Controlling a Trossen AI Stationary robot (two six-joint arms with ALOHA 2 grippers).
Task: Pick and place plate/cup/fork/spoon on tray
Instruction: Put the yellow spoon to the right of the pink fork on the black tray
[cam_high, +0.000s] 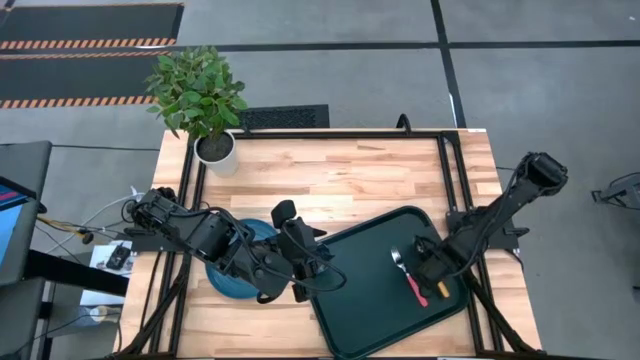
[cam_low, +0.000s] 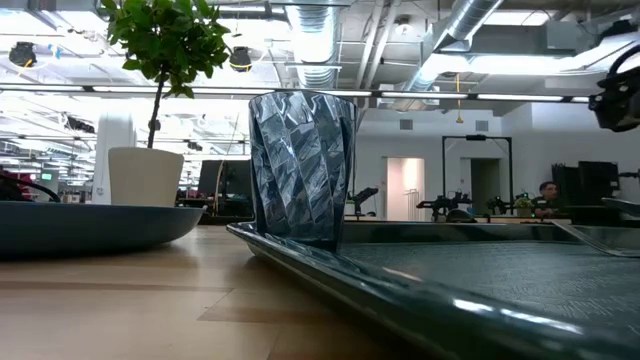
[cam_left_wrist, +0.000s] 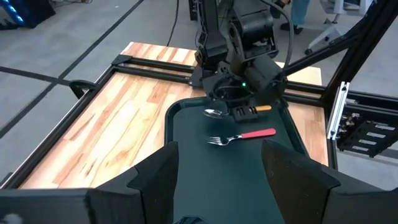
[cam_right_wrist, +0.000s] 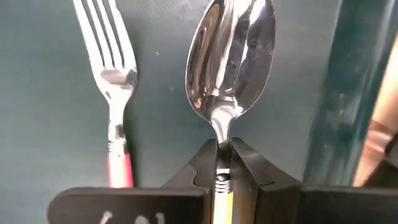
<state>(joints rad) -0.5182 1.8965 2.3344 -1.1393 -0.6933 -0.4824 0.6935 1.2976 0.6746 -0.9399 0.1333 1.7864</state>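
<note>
My right fingers (cam_right_wrist: 217, 163) are pinched tight on the neck of the spoon (cam_right_wrist: 231, 59), just where the silver bowl meets the orange handle, and the spoon lies over the floor of the tray (cam_high: 372, 288) near its right end. My left fingers (cam_left_wrist: 150, 180) stand wide apart with nothing between them, hanging over the tray's left end, beside the cup (cam_low: 300, 165), which stands upright at that end of the tray. The desk (cam_high: 330, 180) is pale wood with a black frame around it, and the tray sits on it skewed, its corners turned away from the desk's edges. The plate (cam_high: 222, 280) rests on the desk just left of the tray, mostly covered by my left arm. A white pot with a leafy plant (cam_high: 200, 95) stands at the far left corner of the desk, well apart from everything else. The fork (cam_right_wrist: 115, 81) lies flat on the tray right beside the spoon, nearly parallel to it, prongs pointing the same way as the spoon's bowl, not touching it. Beyond the desk is an open workshop with ducts (cam_low: 320, 40) overhead.
</note>
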